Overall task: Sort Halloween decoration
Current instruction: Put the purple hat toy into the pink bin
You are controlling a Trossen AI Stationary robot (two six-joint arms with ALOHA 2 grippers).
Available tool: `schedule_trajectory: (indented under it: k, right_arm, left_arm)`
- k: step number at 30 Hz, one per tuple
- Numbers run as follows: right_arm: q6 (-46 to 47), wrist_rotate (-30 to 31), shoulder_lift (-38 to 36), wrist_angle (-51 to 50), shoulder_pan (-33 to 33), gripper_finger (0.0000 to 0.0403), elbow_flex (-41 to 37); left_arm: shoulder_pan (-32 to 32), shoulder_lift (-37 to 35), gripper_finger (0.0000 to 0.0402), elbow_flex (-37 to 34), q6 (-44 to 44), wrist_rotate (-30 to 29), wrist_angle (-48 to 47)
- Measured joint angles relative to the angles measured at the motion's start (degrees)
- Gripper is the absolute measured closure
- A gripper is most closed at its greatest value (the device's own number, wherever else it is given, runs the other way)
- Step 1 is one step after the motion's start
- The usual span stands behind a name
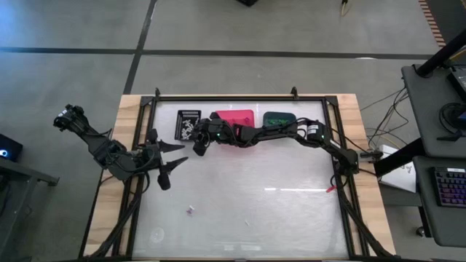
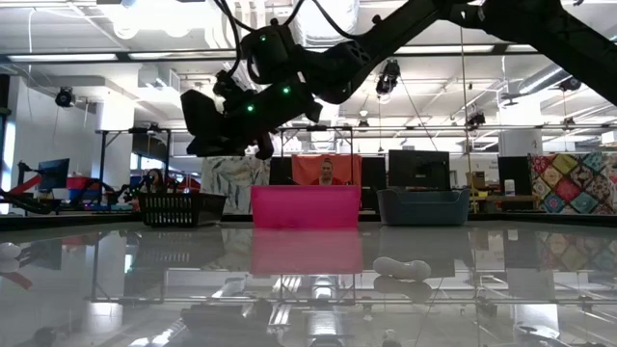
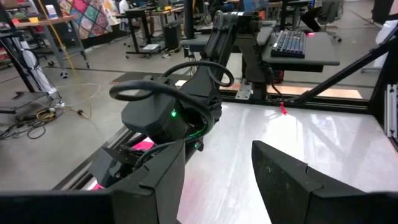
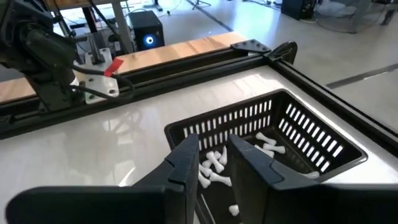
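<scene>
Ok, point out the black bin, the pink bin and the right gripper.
black bin (image 4: 311,134): right wrist view, on its slotted far wall.
pink bin (image 2: 305,206): low view, on its front wall.
right gripper (image 4: 214,158): right wrist view, between its fingertips, above the black bin.

Overhead camera looks straight down; low camera looks level across the table (image 1: 291,211); both share the pink bin (image 1: 234,116).
</scene>
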Motion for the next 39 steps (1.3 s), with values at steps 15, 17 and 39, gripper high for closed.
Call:
schedule_trajectory:
  k: [15,17,39]
  right_arm:
    - [-4.06,-0.14,-4.91,-6.9,4.63,0.0326,-0.02]
    - [-5.18,-0.15,-6.21,-10.3,6.22,0.0326,-0.07]
    - [-0.91,-0.13,-13.94,-54.51,22.26,0.0326,-0.17]
  left_arm:
    - [-0.01,0.21,0.0232,0.0,-8.58,0.45,-7.71]
    - [-0.01,0.56,0.0232,-0.02,-10.63,2.33,-9.41]
    - [-0.23,15.64,0.0232,0.0,-20.78,33.07,-14.25]
